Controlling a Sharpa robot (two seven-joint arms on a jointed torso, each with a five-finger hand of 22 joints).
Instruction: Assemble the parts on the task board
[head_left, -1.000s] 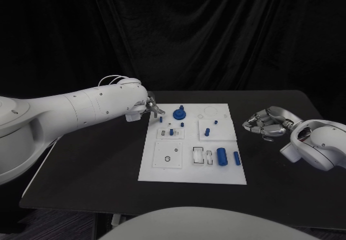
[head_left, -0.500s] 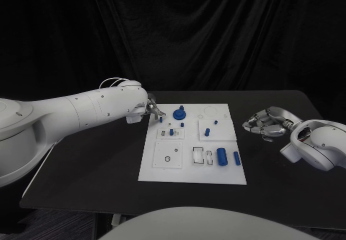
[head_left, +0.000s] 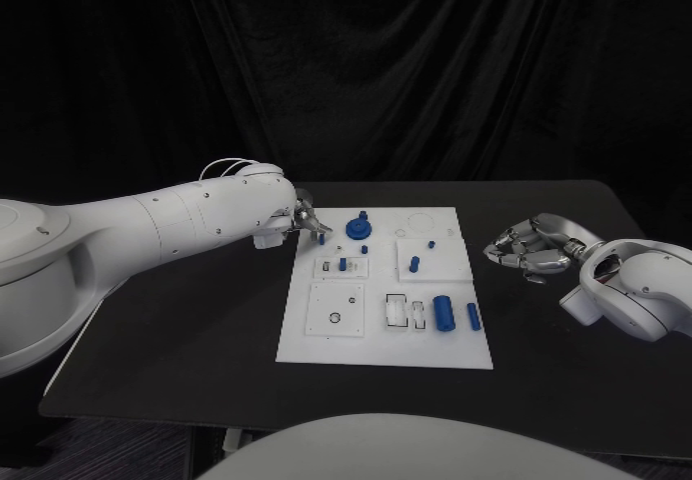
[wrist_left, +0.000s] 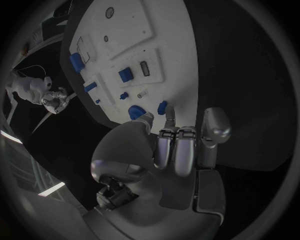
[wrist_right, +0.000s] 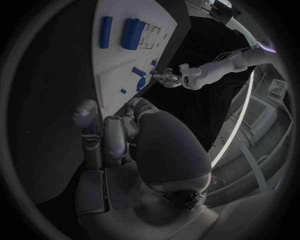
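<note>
The white task board (head_left: 335, 340) lies mid-table. A blue knob (head_left: 358, 229) stands near its far left corner, and a thick blue cylinder (head_left: 444, 312) and a slim one (head_left: 473, 317) lie near the front. My left hand (head_left: 304, 221) hovers at the board's far left edge with its fingers curled. In the left wrist view its fingertips (wrist_left: 169, 115) are right at a small blue peg (wrist_left: 162, 106) beside the knob (wrist_left: 135, 112); whether they grip it is unclear. My right hand (head_left: 528, 250) hovers right of the board, fingers curled in, holding nothing.
More small blue pegs (head_left: 414, 265) stand in the board's middle blocks. The black table (head_left: 188, 330) has bare room left and right of the board. The right wrist view shows the board (wrist_right: 115, 65) beyond my right hand (wrist_right: 125, 145).
My left hand has crept slightly to the right, toward the small blue peg and the knob. The right hand has stayed put.
</note>
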